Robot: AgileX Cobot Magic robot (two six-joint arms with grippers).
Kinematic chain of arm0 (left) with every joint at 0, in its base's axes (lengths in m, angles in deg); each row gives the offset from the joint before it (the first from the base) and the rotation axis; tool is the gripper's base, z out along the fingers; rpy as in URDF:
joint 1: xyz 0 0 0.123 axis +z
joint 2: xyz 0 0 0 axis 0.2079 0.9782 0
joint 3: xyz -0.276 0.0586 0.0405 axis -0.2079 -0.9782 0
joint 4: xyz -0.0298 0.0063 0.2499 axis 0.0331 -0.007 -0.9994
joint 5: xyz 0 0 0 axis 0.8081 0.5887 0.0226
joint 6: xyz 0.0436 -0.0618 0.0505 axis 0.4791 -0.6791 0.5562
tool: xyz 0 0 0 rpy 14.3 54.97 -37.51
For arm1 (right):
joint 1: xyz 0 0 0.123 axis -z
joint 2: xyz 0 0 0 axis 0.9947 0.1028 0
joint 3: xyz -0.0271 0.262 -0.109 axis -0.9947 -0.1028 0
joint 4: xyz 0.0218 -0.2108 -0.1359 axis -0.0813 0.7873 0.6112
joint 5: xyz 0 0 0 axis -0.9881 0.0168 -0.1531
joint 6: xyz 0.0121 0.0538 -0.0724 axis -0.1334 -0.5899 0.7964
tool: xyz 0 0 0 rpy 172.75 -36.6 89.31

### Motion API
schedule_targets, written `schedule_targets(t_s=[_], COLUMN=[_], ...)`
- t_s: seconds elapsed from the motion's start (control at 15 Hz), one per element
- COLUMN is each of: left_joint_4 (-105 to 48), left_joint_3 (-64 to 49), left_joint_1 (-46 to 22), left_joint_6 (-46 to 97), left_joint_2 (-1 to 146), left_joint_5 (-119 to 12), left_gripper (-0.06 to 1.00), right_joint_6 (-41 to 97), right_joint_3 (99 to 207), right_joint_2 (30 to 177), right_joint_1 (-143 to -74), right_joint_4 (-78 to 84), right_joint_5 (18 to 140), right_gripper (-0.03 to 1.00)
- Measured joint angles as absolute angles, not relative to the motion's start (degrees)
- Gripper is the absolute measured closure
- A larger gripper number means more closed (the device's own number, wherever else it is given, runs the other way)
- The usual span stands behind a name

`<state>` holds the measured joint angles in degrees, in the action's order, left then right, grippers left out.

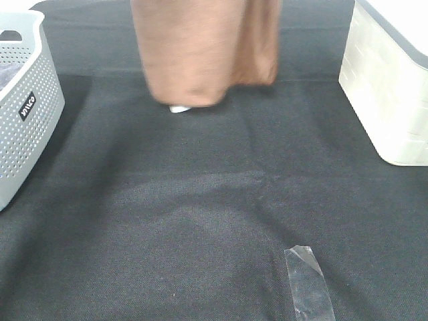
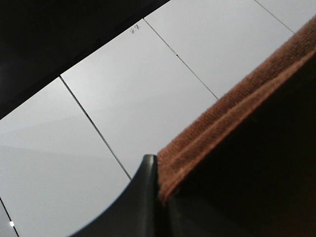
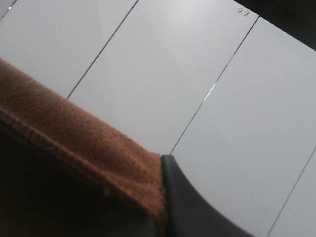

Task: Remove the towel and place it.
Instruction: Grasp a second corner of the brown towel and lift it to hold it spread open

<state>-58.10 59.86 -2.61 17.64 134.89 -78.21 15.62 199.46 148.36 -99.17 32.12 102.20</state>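
Note:
The brown plush towel [image 1: 200, 47] hangs down at the back middle of the exterior high view. Its lower edge, with a small white tag [image 1: 178, 108], sits just above the black cloth. Neither gripper shows in that view; the towel's top runs out of frame. In the left wrist view my left gripper [image 2: 158, 195] is shut on a hemmed edge of the towel [image 2: 232, 118], one dark finger [image 2: 140, 197] pressing against it. The right wrist view shows my right gripper [image 3: 163, 210] shut on another stretch of towel edge [image 3: 74, 133] beside a dark finger [image 3: 190, 207]. Both wrist cameras look up at white ceiling panels.
A grey perforated basket [image 1: 27, 107] stands at the left edge. At the right edge is a white bin [image 1: 384, 87]. The black table cloth [image 1: 200, 200] covers the table, and a strip of clear tape [image 1: 307, 281] lies on it at the front right.

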Motion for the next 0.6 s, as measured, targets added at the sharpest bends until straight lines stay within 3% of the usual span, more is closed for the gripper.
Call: schedule_targets(t_s=[0.6], left_joint_4=[-58.50], left_joint_3=[60.66], left_joint_1=[-2.44], left_joint_6=[17.64], left_joint_2=[135.69], left_joint_5=[-76.72], left_gripper=[0.94], right_joint_6=[6.05], right_joint_3=[200.43], right_joint_2=[149.16], right_joint_1=[-99.11], right_joint_4=[31.38], right_joint_5=[95.84], right_gripper=[0.96])
